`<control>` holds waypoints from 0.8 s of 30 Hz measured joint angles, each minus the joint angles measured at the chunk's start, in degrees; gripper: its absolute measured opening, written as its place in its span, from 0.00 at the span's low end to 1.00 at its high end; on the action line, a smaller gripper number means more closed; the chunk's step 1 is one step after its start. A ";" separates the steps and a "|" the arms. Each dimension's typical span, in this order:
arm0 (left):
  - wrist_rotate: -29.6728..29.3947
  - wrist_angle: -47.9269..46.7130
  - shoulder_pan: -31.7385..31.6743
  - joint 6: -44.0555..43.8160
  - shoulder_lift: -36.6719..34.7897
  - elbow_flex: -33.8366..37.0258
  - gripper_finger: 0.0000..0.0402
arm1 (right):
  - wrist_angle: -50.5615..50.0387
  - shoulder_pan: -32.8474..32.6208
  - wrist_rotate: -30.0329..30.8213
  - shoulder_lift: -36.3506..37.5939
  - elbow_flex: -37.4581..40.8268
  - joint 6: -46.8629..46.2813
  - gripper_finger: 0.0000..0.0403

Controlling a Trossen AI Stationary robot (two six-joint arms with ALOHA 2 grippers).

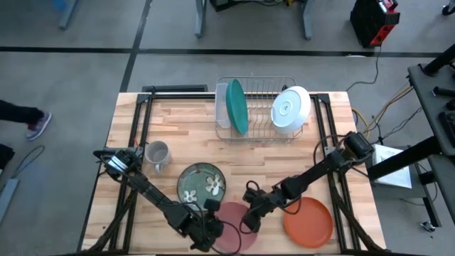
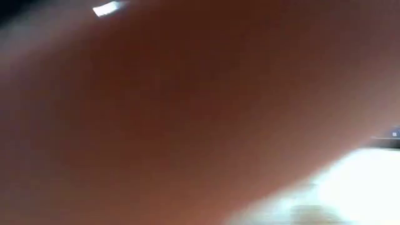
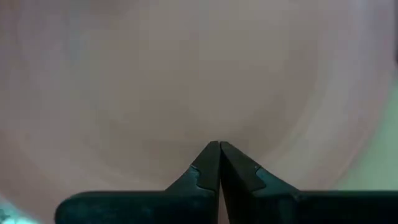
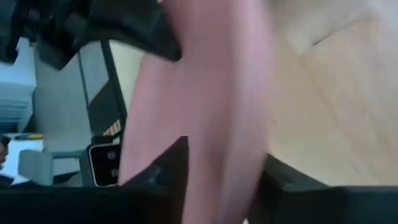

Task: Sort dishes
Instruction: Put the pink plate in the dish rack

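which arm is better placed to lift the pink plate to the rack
Right, probably. The right gripper has its fingers on either side of the pink plate, rim between them in its wrist view. The left gripper sits at the plate's other edge with fingers shut, gripping nothing.

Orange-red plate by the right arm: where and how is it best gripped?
The round orange-red plate lies flat on the wooden table, overhanging nothing, so probably pinch its raised rim, one finger inside and one outside. Come from above at its left side, nearest the right gripper.
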State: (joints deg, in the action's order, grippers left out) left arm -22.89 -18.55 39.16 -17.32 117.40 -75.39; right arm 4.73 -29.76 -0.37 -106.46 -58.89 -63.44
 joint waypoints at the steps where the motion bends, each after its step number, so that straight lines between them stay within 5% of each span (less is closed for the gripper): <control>1: -0.03 -0.33 0.02 0.25 0.00 -0.44 0.00 | -0.55 -0.14 0.66 0.44 0.00 0.02 0.25; 6: -2.50 -5.16 0.16 1.43 -0.17 -4.41 0.00 | -9.13 -1.52 6.05 4.13 -0.29 0.04 0.05; 15: -17.35 -21.28 2.38 7.21 -0.35 -16.23 0.00 | -34.62 -6.59 16.44 14.78 -6.79 -4.79 0.07; 20: -24.21 -29.16 2.49 8.30 -1.03 -20.53 0.00 | -52.14 -9.55 30.73 20.33 -14.01 -8.06 0.04; 24: -33.37 -34.04 2.13 7.93 -1.07 -23.00 0.00 | -64.04 -10.10 49.96 22.83 -18.26 -11.30 0.04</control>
State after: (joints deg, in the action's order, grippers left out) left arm -56.27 -52.59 41.29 -9.40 116.33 -98.39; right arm -59.31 -39.85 49.59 -83.62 -77.15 -74.74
